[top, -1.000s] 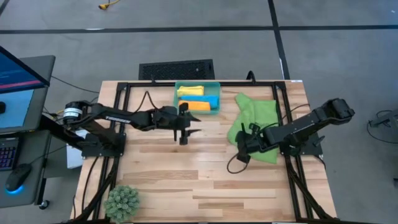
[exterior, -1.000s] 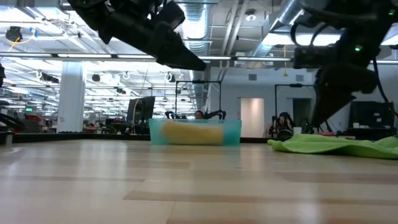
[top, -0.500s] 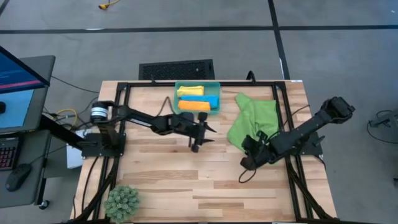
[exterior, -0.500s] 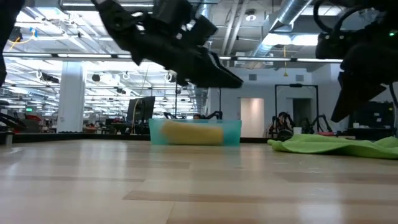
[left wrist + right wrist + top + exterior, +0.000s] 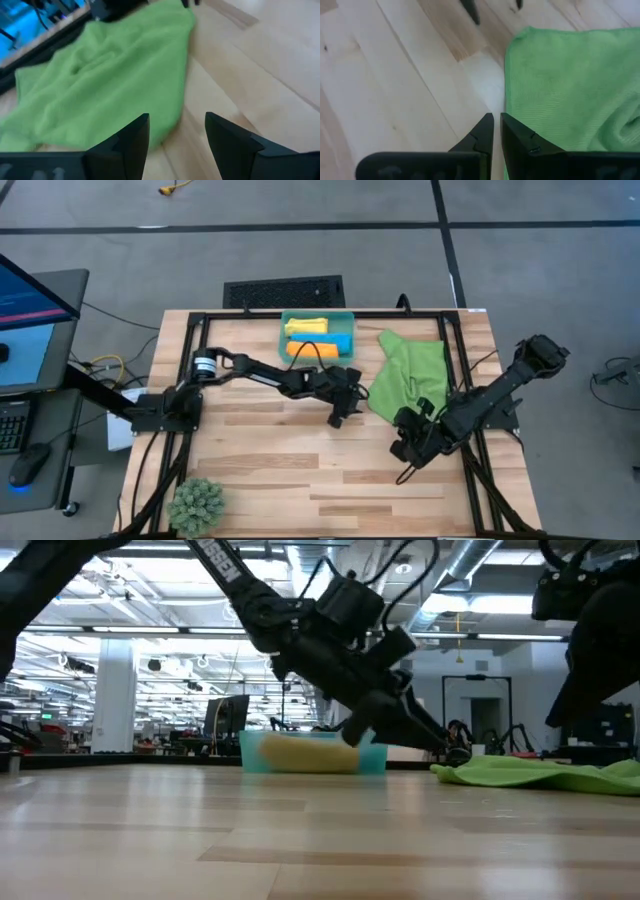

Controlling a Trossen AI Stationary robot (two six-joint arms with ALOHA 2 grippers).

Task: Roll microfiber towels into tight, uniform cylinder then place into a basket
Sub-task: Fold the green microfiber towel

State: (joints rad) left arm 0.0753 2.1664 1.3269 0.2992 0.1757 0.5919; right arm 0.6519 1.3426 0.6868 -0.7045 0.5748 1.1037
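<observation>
Green towel (image 5: pixel 408 375) lies spread and a little rumpled on the table's right side, just beside the basket (image 5: pixel 317 318), which already holds what look like yellow, orange and blue rolls. The left gripper (image 5: pixel 340 412) hangs low near the towel's left edge with its fingers parted and nothing between them. The right gripper (image 5: pixel 408 448) sits at the cloth's near corner, its jaws almost closed and empty. To my eye the step in hand is getting hold of an edge to flatten and begin the roll. Doing it well means each gripper pinching a corner of the same edge, pulling the cloth taut and square, then turning it over evenly so the cylinder comes out tight.
</observation>
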